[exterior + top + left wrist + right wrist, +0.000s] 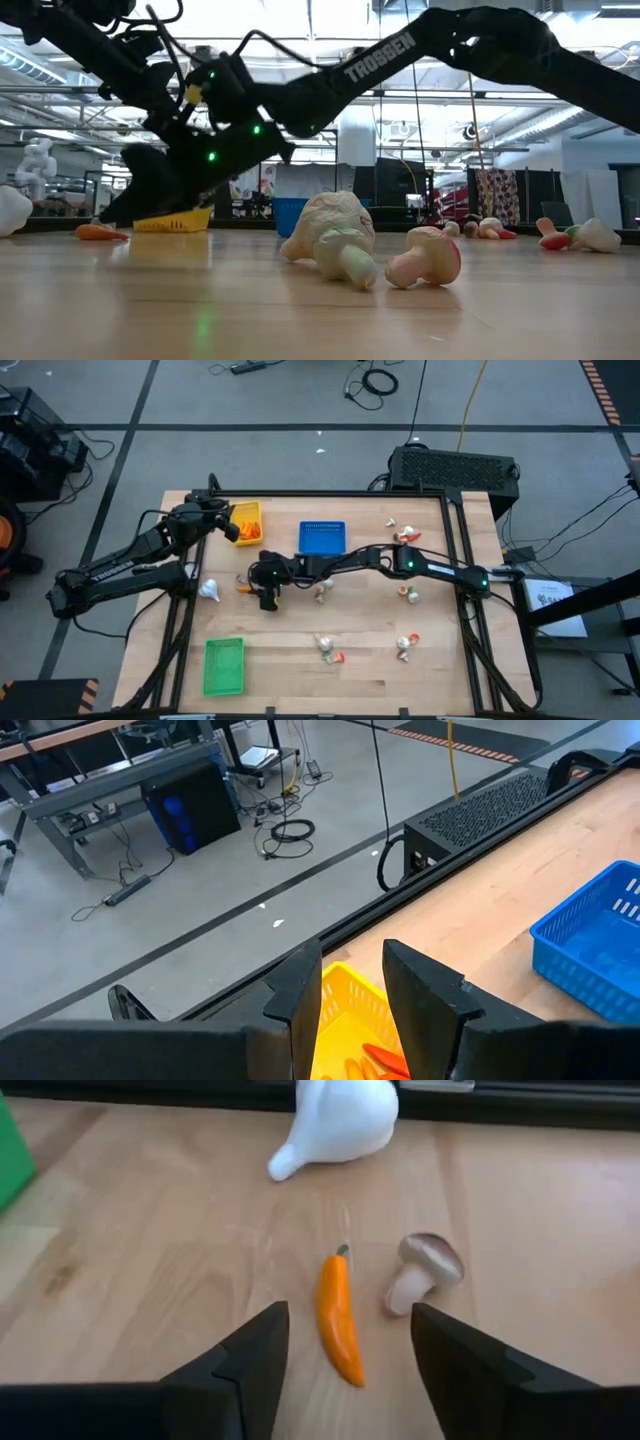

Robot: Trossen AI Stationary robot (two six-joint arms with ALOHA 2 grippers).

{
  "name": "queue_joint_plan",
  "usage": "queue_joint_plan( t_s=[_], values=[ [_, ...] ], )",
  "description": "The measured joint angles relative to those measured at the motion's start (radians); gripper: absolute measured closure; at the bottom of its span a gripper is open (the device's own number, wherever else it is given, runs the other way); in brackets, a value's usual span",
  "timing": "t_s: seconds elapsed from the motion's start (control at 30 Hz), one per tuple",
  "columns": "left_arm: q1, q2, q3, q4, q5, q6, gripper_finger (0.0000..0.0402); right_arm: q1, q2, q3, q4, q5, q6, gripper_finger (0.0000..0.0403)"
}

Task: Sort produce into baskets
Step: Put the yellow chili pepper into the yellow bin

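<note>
Orange chili pepper (338,1320): likely light, stiff, slick, best pinched mid-length by right end effector (350,1355), spread wide above it; left end effector (352,990) narrowly parted, empty, over yellow basket (345,1025).

i see the chili pepper (338,1320) just beside the mushroom (424,1271), garlic bulb (340,1118) at eleven o'clock beyond them on the counter (150,1260).
</note>
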Motion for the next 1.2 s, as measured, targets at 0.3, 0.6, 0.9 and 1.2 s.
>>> queue_joint_plan(
  t_s=[0.3, 0.6, 0.9, 1.2],
  values=[
    [-0.001, 0.0, 0.0, 0.001, 0.003, 0.001, 0.0283, 0.003, 0.059, 0.002, 0.065, 0.023, 0.041, 0.0203],
    [-0.001, 0.0, 0.0, -0.001, 0.004, 0.001, 0.0283, 0.003, 0.057, 0.003, 0.034, 0.031, 0.048, 0.033],
    [-0.001, 0.0, 0.0, -0.011, 0.003, 0.004, 0.0283, 0.006, 0.015, -0.001, -0.061, 0.021, 0.049, 0.039],
    [-0.001, 0.0, -0.001, -0.01, 0.012, 0.003, 0.0283, -0.002, -0.115, -0.004, -0.223, 0.023, -0.041, 0.04]
  ],
)
